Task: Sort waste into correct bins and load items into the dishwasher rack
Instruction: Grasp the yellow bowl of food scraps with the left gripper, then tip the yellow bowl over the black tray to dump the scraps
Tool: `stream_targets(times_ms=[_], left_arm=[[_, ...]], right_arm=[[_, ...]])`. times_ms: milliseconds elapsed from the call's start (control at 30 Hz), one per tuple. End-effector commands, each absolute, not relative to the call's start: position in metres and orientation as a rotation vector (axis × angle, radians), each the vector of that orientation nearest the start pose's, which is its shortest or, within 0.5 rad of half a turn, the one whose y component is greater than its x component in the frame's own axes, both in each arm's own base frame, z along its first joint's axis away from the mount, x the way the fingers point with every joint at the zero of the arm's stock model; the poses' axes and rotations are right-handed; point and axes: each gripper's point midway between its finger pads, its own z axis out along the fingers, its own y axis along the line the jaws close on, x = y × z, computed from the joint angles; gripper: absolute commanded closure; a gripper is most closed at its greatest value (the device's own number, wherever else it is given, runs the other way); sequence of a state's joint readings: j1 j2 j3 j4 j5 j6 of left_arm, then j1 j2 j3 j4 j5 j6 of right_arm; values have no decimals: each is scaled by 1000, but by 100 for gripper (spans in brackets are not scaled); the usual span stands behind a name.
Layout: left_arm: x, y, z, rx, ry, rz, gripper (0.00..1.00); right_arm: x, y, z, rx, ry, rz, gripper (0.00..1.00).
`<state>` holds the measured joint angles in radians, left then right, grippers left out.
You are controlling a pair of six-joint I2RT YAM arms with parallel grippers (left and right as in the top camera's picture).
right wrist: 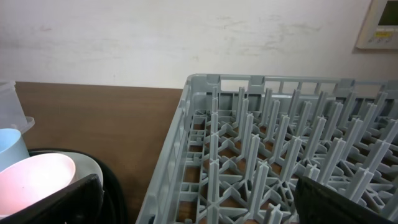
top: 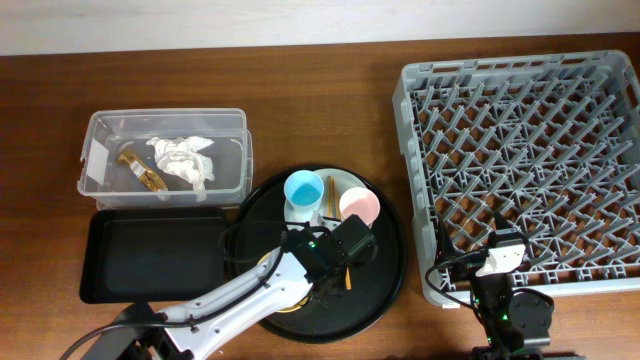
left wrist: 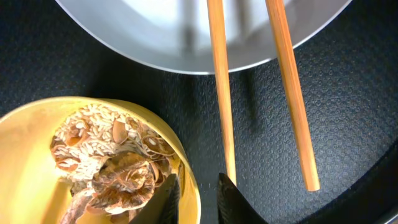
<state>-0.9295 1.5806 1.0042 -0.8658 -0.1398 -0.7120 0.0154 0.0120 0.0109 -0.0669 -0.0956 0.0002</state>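
Note:
My left gripper (left wrist: 198,200) is closing, its two fingers straddling the right rim of the small yellow bowl (left wrist: 31,143): one finger inside, one outside. The bowl holds tan food scraps (left wrist: 112,163). Two wooden chopsticks (left wrist: 222,93) lie from the white plate (left wrist: 186,31) onto the round black tray (left wrist: 354,124). Overhead, the left gripper (top: 335,255) is over that tray, near the blue cup (top: 303,189) and pink cup (top: 360,205). The tissue (top: 184,160) and gold-brown wrapper (top: 140,173) lie in the clear tub (top: 100,130). My right gripper (right wrist: 199,202) is open and empty at the dishwasher rack's (right wrist: 249,143) front left corner.
The shallow black rectangular tray (top: 150,255) lies in front of the clear tub, left of the round tray (top: 392,270). The grey rack (top: 520,150) fills the right side. In the right wrist view the pink cup (right wrist: 34,177) and blue cup (right wrist: 9,149) show at the left.

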Motion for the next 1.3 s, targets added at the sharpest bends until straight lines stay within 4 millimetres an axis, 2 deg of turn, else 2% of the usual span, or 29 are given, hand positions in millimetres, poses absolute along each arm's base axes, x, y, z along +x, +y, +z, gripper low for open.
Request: stream_targets(times_ms=[0,133,200,333,367,400,500,667,767,867,933,1000,1067,1133,1167,1267], left_arm=[[197,-218,48,293,2920,29,81],[195,-216,47,294,2924,35,81],[190,-210,37,277,2938,53,80],[191,-210,36,276,2936,51,81],[191,-210,36,276,2936,50,85],[191,-210,36,276,2936,51,94],[190,-211,37,276,2938,45,99],[195,-216,70,264,2889,-35,100],[202,-201,83,199,2885,-43,100],[214,-195,92,195,2929,-171,100],[230,-187,107,160,2923,-297,100],[241,-175,123,81,2886,-341,100],[247,-152,145,26,2822,-319,100],[254,-119,165,-73,2739,-244,100],[256,-111,170,-94,2721,-239,100],[261,-62,184,-243,2661,-194,100]], right_arm=[[245,19,158,-77,1640,89,2],[245,19,158,-77,1640,89,1],[245,19,158,-76,1640,89,1],[245,19,158,-77,1640,89,1],[245,19,158,-76,1640,89,1],[245,19,158,-77,1640,89,1],[245,19,158,-76,1640,89,1],[245,19,158,-77,1640,89,1],[245,19,158,-77,1640,89,1],[245,19,158,-76,1640,89,1],[245,19,158,-76,1640,89,1],[245,19,158,-76,1640,89,1],[245,19,158,-76,1640,89,1],[245,19,158,-76,1640,89,1],[245,19,158,-76,1640,89,1],[245,19,158,-76,1640,89,1]])
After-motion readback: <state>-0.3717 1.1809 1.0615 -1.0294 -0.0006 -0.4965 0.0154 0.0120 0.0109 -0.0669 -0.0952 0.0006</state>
